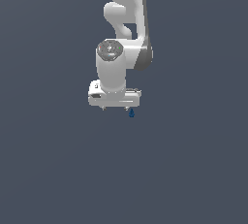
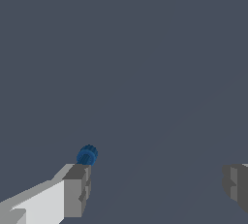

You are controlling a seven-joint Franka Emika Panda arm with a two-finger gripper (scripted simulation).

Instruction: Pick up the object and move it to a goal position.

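Note:
The object is a tiny dark-blue teardrop blob (image 1: 131, 114). In the exterior view it sits just below the white gripper (image 1: 115, 107), under the finger on the exterior view's right. In the wrist view the blue blob (image 2: 87, 155) lies just past the tip of one grey finger (image 2: 77, 189), outside the gap. The other finger (image 2: 236, 185) is far across. The gripper (image 2: 156, 186) is open wide and holds nothing.
The white arm (image 1: 123, 34) reaches down from the top of the exterior view. Around it there is only a plain dark grey-blue surface (image 1: 193, 169), with no other objects or edges in view.

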